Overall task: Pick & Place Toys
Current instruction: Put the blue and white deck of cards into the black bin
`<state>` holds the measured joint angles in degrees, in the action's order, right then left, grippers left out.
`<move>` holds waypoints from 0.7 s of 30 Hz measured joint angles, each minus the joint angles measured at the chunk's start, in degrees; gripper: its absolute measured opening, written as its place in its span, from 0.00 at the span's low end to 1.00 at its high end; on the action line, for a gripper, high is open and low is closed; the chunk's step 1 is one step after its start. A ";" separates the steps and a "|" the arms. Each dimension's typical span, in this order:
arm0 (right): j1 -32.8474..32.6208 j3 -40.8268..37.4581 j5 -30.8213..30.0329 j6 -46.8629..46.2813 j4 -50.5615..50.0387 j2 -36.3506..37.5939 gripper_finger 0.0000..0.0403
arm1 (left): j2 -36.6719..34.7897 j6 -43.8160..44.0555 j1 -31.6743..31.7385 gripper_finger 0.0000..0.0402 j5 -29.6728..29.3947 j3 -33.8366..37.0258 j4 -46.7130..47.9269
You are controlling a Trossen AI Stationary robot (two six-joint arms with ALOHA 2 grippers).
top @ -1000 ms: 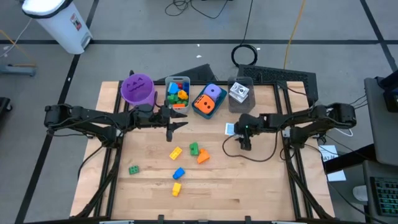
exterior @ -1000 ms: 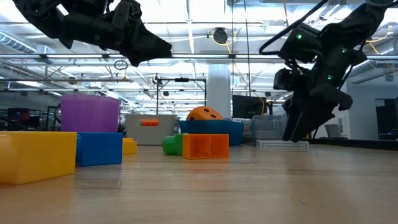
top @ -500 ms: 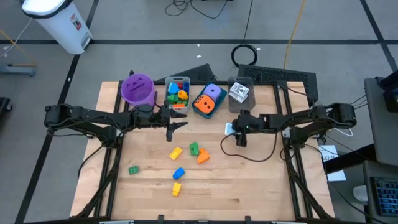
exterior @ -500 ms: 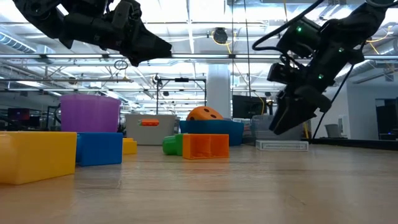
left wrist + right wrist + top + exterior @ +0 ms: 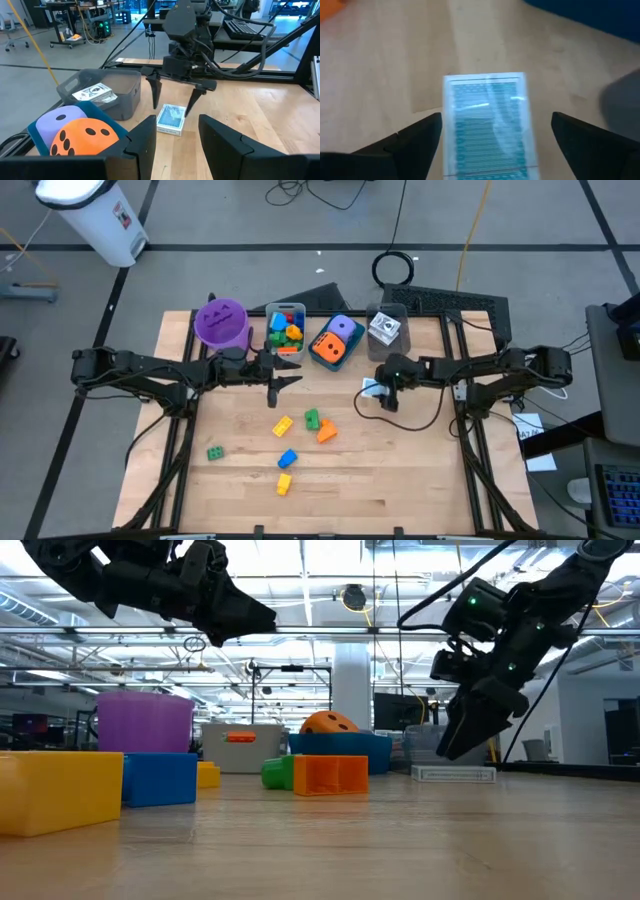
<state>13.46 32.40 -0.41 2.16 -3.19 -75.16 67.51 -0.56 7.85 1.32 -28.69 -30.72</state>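
Right gripper (image 5: pixel 381 389) shifted back over flat card box (image 5: pixel 370 387), jaws now spread wide, left gripper (image 5: pixel 283 379) unchanged, part-open

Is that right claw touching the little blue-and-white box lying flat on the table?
Apart. In the left wrist view the right gripper hangs with open jaws above the flat box, tips on either side, with wood visible between.

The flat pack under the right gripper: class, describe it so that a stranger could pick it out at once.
Start at the row of bins along the table's far edge and find the grey bin at its right end. Just in front of it, the right gripper hangs open over a flat pack lying on the wood. It is the only thin, blue-patterned, white-edged rectangle; everything else loose is a chunky brick.
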 joint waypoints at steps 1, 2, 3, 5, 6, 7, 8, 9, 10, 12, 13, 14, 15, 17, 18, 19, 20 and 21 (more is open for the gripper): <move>0.11 0.00 1.25 -0.02 -0.03 0.00 0.93 | 0.00 0.00 0.01 0.38 0.00 0.00 0.00; 0.11 0.00 2.40 -0.02 -0.02 0.00 0.94 | 0.00 0.00 0.00 0.38 0.01 0.00 0.00; 0.07 0.00 3.34 0.01 -0.01 0.00 0.95 | 0.00 0.00 0.01 0.38 0.00 0.00 0.00; -0.07 0.00 3.64 0.02 -0.07 0.02 0.96 | 0.00 0.00 0.01 0.38 0.02 0.02 0.00; -0.06 0.00 3.52 0.03 -0.08 0.00 0.96 | 0.00 0.00 0.01 0.38 0.00 0.02 0.00; -0.05 0.00 3.41 0.14 -0.02 0.01 0.96 | 0.00 0.00 -0.01 0.38 0.00 0.02 0.00; -0.04 -0.15 3.38 0.28 0.30 0.01 0.97 | 0.00 0.00 0.01 0.38 0.00 0.02 0.00; 0.07 -0.44 3.21 0.42 0.78 0.00 0.97 | 0.00 0.00 0.01 0.38 0.01 0.02 0.00; 0.26 -0.89 2.67 0.54 1.32 0.00 0.96 | 0.01 0.00 0.01 0.38 0.00 0.02 0.00; 0.41 -1.87 1.95 0.67 2.11 0.00 0.96 | 0.00 0.00 -0.01 0.38 0.00 0.02 0.00; 0.49 -2.23 1.95 0.67 2.13 0.00 0.96 | 0.00 0.00 0.01 0.38 0.00 0.02 0.00; 0.57 -2.56 1.95 0.65 2.17 0.00 0.96 | 0.02 -0.02 0.01 0.38 0.00 0.02 0.00; 0.56 -2.84 1.95 0.60 2.27 0.00 0.96 | 0.00 -0.04 -0.01 0.38 0.00 0.02 0.02; 0.56 -3.21 1.95 0.50 2.47 0.00 0.96 | 0.00 -0.04 0.01 0.38 0.00 0.02 0.00; 0.56 -3.32 1.93 0.50 2.58 0.00 0.97 | 0.00 -0.05 0.01 0.38 0.00 0.02 0.00; 0.57 -3.42 1.90 0.50 2.70 0.00 0.97 | 0.00 -0.08 -0.01 0.38 0.00 0.02 0.00; 0.58 -3.56 1.88 0.50 2.83 0.00 0.96 | 0.00 -0.09 0.01 0.38 0.00 0.02 0.00; 0.58 -3.68 1.84 0.48 2.87 -0.10 0.96 | 0.01 -0.12 0.01 0.38 0.00 0.02 0.00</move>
<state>14.04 28.72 1.43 2.63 -0.32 -75.25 67.51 -0.68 7.86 1.32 -28.67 -30.72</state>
